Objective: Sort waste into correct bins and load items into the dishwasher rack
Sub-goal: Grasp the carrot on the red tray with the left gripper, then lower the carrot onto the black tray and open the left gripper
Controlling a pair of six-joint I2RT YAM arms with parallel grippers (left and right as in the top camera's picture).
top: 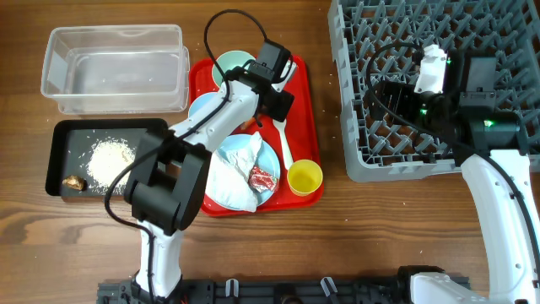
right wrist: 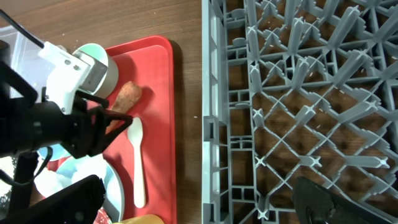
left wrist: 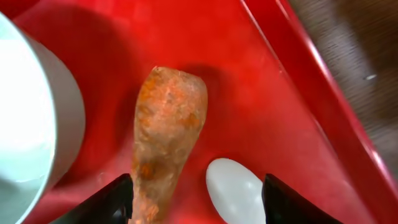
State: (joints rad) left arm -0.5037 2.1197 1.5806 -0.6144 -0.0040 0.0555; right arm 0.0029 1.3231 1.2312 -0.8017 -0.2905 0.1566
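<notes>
Left hand agape over orange carrot on red tray; right hand likewise agape above dishwasher rack

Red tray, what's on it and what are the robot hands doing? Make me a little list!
Red tray: carrot, white spoon, yellow cup, two bowls, plate with napkin and red wrapper
Left gripper: open, low over the carrot
Right gripper: open, empty, over the grey rack
Black tray: rice, brown lump

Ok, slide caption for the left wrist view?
Left gripper open over the carrot, spoon beside it on the red tray.
</notes>
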